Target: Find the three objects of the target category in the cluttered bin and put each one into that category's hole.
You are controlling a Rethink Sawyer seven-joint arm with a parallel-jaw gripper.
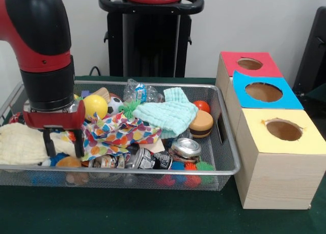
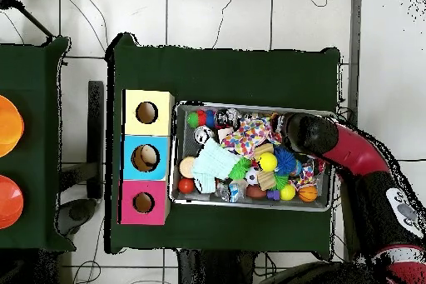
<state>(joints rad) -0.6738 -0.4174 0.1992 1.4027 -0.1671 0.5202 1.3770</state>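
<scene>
Front view: arm (image 1: 43,46) vertical over bin (image 1: 224,170), fingers (image 1: 49,142) spread, empty.

The red and black arm (image 1: 43,46) comes down vertically, wrist straight. Its gripper (image 1: 63,144) points downward, the two black fingers (image 1: 49,143) held apart, nothing between them

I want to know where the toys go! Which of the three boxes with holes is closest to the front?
The yellow-topped box. In the front view it stands nearest, with the blue-topped box behind it and the red-topped box farthest back.
</scene>
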